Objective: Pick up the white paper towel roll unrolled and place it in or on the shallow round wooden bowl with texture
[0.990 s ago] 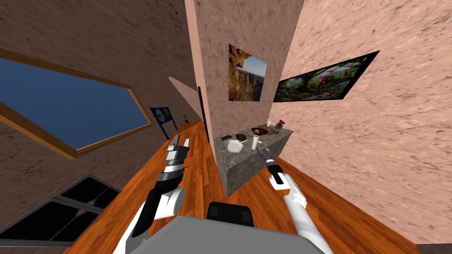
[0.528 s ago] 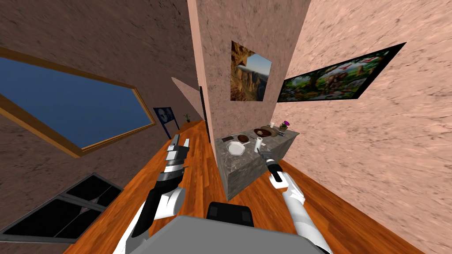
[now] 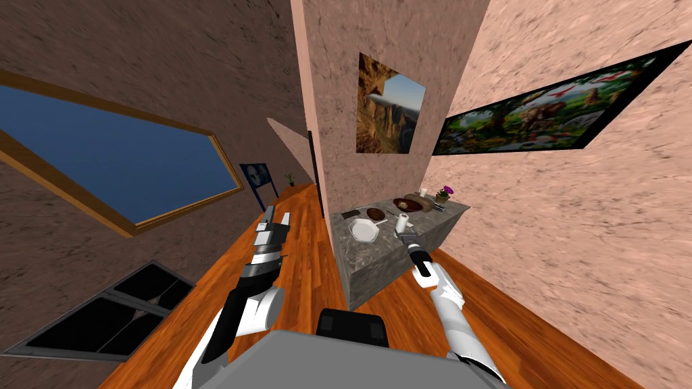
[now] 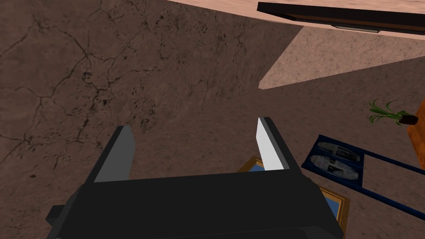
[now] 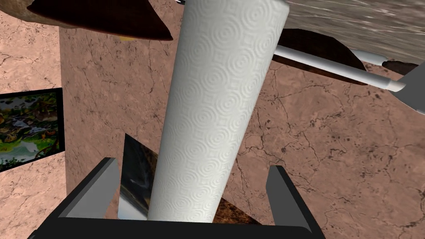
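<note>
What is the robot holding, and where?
Nothing. The right end effector is open around the paper towel roll, not gripping it; the left end effector is open too.

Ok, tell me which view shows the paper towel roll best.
The right wrist view: the paper towel roll stands close between the open fingers of the right gripper, its embossed pattern clear. The head view shows it small, upright on the grey counter. The left gripper, open, points elsewhere.

A floor [image 3: 297, 270] of orange-brown planks is laid between rough, cracked walls. A wood-framed window [image 3: 115, 169] showing flat blue is set in the brown left wall [image 3: 169, 67]. A grey stone worktop [image 3: 378, 263] is placed against a pink pillar [image 3: 338, 101], on which a canyon picture [image 3: 390, 108] is hung. A long jungle picture [image 3: 540, 118] is hung on the right wall [image 3: 574, 236].
</note>
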Motion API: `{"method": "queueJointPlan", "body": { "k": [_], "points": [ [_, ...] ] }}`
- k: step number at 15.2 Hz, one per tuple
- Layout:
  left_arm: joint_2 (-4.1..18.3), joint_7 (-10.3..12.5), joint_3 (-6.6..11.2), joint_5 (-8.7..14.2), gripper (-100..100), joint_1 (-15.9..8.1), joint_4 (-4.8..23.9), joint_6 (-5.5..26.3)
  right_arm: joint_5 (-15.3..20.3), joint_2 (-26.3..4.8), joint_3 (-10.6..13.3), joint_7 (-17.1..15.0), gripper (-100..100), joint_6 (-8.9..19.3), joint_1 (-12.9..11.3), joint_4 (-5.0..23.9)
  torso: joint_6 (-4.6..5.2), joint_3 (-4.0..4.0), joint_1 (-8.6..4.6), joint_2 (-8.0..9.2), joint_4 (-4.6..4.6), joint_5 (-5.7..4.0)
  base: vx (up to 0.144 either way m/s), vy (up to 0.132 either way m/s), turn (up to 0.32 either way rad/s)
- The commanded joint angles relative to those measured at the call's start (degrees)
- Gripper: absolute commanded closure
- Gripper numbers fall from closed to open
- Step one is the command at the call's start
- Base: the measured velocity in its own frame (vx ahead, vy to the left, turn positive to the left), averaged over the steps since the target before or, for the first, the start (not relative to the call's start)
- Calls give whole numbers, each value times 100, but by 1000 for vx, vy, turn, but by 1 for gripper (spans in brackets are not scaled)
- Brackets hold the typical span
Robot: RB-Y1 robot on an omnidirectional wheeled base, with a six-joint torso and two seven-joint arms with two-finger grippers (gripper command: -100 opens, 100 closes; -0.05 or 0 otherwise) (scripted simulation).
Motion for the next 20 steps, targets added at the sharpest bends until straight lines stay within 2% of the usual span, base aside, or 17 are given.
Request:
{"method": "queueJointPlan", "body": {
  "k": [1, 2, 3, 4, 8, 9, 10, 11, 15, 20],
  "points": [
    [0, 0, 0, 0, 0, 0, 0, 0, 26, 136, -89, 141, -100, 161, -149, 7, 0, 0, 0, 0, 0, 0, 3, -49, 140],
    [0, 0, 0, 0, 0, -1, 0, 0, 34, 174, -115, 181, -100, 206, -192, 9, -4, 2, -8, 3, 2, -1, 5, -102, 228],
    [1, 0, 0, 0, 0, -1, 0, 0, 14, 102, -83, 101, -100, 90, -113, 20, -5, 3, -22, 4, 2, -3, 2, -71, 102],
    [1, 0, 0, 0, 0, 0, 0, 0, 17, 115, -93, 127, 100, 112, -132, 23, 0, 4, -22, 6, 2, -5, -1, -23, 13],
    [0, 0, 0, 0, 0, 0, 0, 0, 12, 110, -99, 122, 100, 113, -136, 17, -4, -1, 8, 3, -5, -1, 0, -3, -3],
    [0, 0, 0, 0, 0, 0, 0, 0, 4, 19, -13, 20, 100, 23, -21, 1, -5, -1, 10, 3, -5, -1, 4, 40, -138],
    [-1, 0, 0, 0, 0, 0, 0, 0, 8, 75, -67, 98, 100, 84, -113, 14, 7, -2, 17, 5, -10, -1, -6, 40, -98],
    [-1, 0, 0, 0, 0, 0, 0, 0, -190, -72, -119, 109, 100, -51, -255, 15, 5, -2, 17, 7, -11, -2, -44, 51, 59],
    [-1, 0, -1, 0, 0, -1, 0, 0, -419, -249, -222, 131, 100, -163, -415, 41, -5, 20, 54, 37, 5, 9, -76, 97, 75],
    [-2, 0, -2, 0, 0, -1, 0, 0, -851, -671, -533, 175, 100, -325, -703, 132, -4, 19, 77, 38, 3, 11, -57, 148, 68]
  ]
}}
